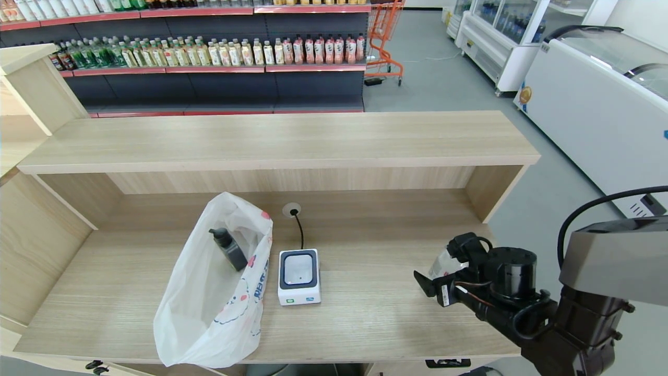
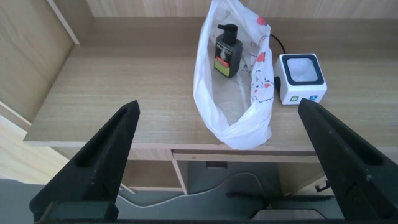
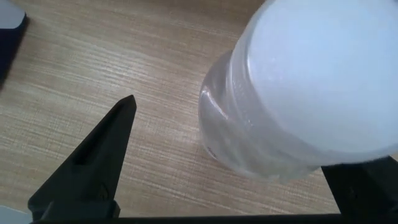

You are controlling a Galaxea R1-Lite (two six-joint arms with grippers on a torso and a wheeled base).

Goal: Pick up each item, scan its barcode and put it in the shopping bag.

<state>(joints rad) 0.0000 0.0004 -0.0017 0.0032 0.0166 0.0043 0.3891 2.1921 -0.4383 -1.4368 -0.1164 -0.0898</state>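
**Clear bottle sitting between the right gripper's open fingers**

Wood counter [image 1: 376, 313] is carrying everything. At its right near corner the right gripper [image 1: 436, 271] is hovering low with its fingers spread wide, and the bottle [image 3: 298, 93], clear with a white cap, is sitting in the gap between them. The bottle is not sitting centred. One finger [image 3: 118, 155] is standing well apart from its side, with bare counter showing between, while the other finger is lying just beside or under its far side. Whether that one is touching is hard to tell, as the cap is hiding the spot. The bottle appears to be standing upright on the counter, long axis pointing up toward the wrist, so the fingers are bracketing its body from either side and closing should be catching it across its width.

To the left, the scanner [image 1: 298, 275] is lying well apart from the bottle, window facing up. The bag [image 1: 209, 292] is lying just left of it, mouth open upward, with a dark pump bottle [image 1: 229, 249] resting inside.

The left gripper [image 2: 219, 109] is hanging off the near edge of the counter, fingers wide and carrying nothing, facing the bag. The right arm is plainly the nearer one to the bottle.
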